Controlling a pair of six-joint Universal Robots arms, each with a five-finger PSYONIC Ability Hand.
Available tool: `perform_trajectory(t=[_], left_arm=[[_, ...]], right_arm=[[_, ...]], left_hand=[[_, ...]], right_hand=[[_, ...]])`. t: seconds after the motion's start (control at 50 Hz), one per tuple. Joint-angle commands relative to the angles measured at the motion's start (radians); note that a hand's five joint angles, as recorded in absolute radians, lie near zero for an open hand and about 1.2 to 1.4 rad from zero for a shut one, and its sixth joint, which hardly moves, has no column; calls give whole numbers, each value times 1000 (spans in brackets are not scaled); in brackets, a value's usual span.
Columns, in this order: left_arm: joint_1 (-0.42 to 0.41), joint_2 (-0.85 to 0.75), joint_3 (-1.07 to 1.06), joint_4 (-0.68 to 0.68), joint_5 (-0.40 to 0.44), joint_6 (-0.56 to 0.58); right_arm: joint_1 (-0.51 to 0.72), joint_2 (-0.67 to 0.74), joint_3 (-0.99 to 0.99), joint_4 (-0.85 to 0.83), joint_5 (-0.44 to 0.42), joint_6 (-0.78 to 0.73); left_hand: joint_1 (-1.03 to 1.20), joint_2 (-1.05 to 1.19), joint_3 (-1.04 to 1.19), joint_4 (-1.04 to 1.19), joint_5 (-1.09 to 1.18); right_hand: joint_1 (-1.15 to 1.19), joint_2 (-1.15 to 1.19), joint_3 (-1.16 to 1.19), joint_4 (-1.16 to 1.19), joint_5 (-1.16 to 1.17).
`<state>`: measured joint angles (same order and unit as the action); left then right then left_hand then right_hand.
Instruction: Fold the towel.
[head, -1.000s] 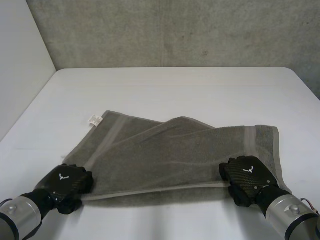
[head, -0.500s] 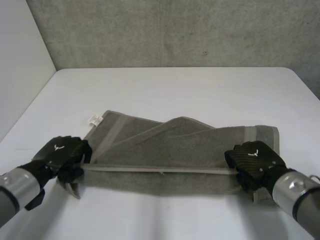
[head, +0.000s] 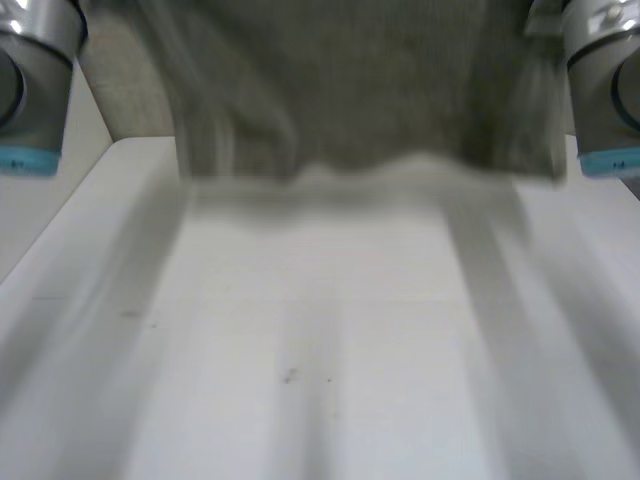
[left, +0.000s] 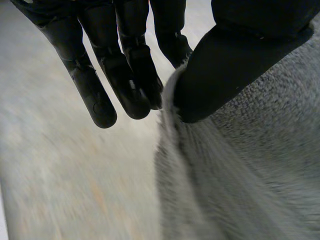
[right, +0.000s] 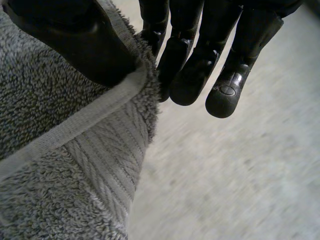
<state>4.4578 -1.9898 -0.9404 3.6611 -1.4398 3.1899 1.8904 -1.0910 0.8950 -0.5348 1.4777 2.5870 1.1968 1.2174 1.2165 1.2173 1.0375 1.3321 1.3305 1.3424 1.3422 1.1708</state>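
You're holding one grey terry-cloth towel (head: 350, 90) up in the air, above the one white surface (head: 320, 350). It's hanging as a single sheet between your two arms, and its wavy lower edge is hanging free, apart from the surface. The towel is blurring in the head view.

Count: one towel, one surface, two arms, two hands. The left arm (head: 30, 70) is sitting at the towel's upper left corner in the head view and the right arm (head: 605, 80) at its upper right corner. Each arm is showing one light-blue cap (head: 25, 160), so two caps.

In the left wrist view, your black left hand (left: 125, 65) is gripping the towel (left: 250, 175) at its edge. The thumb (left: 225, 65) is pressing on the face of the cloth. The fingers (left: 95, 90) are reaching down nearly straight on the other side of the edge; those nearest the thumb are pinching the cloth and the outer ones are hanging clear of it.

In the right wrist view, your black right hand (right: 195, 70) is gripping the towel (right: 60, 190) the same way. Its thumb (right: 75, 45) is lying across the flat hem band (right: 90, 117), and its fingers (right: 225, 90) are coming down behind that edge, the inner ones clamping the cloth against the thumb. One ribbed woven stripe is running just below the hem.
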Motion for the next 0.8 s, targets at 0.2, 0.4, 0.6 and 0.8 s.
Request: perform_trajectory(t=[0.2,0.4,0.6,0.8], left_arm=[[6,9,-441,-27,-2,-10],[9,-55,-737,-9,59,200],[24,-47,-871,-18,62,354],[64,-1,-910,-13,59,346]], right_arm=[[-5,9,289,279,-85,51],[-5,138,513,242,-142,10],[-19,142,634,248,-111,-13],[-73,115,679,249,-39,214]], left_hand=[[199,179,180,179,184],[199,179,180,179,184],[199,179,180,179,184],[199,179,180,179,184]], right_hand=[[64,66,54,54,51],[64,66,54,54,51],[-478,-477,-489,-489,-492],[-918,-917,-929,-928,-932]])
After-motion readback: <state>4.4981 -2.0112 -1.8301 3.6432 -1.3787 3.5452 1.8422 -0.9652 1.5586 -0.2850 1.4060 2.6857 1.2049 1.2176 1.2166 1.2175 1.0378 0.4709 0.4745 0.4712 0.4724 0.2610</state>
